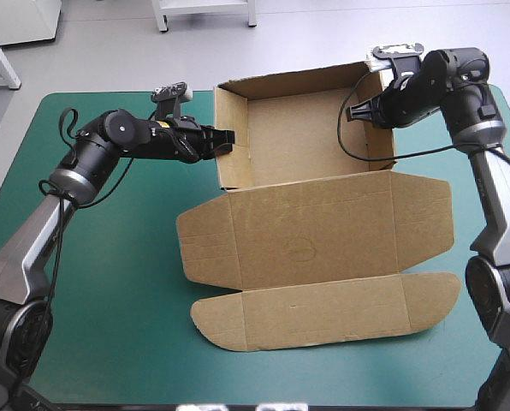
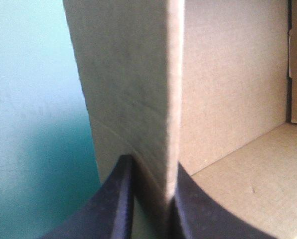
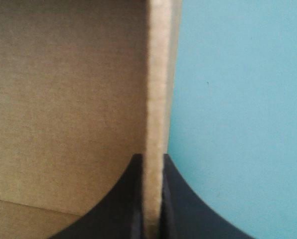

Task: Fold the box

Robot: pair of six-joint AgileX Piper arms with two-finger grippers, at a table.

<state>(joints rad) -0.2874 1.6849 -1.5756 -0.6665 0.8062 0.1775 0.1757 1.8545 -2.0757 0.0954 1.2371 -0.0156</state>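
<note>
Box (image 1: 315, 184): brown board on the teal-green surface (image 1: 109, 282), formed into an open tray (image 1: 302, 128) on the far half, walls raised.
Lid (image 1: 349, 227): slopes down from the tray toward the near edge, with side flaps spread and a long rounded flap nearest the robot.
Writing: a faint oval mark (image 1: 302, 249) on the lid, too small to read.
Left hand (image 1: 225, 141): all but shut, pinching the tray's left wall (image 1: 235, 175). In the left wrist view one black finger is outside and one inside, with the board edge upright between them (image 2: 153, 164).
Right hand (image 1: 366, 110): all but shut on the tray's right wall (image 1: 382, 141). In the right wrist view the wall's pale cut edge stands between the two black fingers (image 3: 152, 158), with the tray's inside on one flank and teal-green cover on the other.
</note>
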